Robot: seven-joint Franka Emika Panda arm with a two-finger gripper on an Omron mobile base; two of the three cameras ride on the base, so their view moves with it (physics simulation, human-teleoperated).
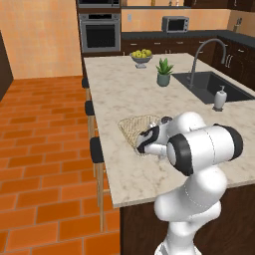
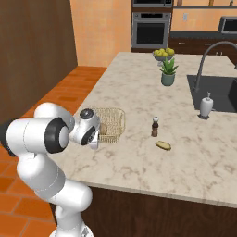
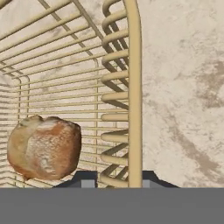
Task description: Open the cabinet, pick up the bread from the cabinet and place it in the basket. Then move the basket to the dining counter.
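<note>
Gripper [image 3: 116, 181] pinching basket [image 3: 65, 65] rim, jaws straddling it, bread roll [image 3: 43, 146] lying inside, basket sitting near dining counter's [image 1: 129, 94] stool-side edge.

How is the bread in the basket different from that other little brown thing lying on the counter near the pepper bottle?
The bread is a plump, round roll; the other piece on the dining counter is flatter and longer. The bread sits inside the basket, whose rim is between the gripper's fingers, while the other piece lies on bare marble beside the small dark bottle. Both are tan-brown.
</note>
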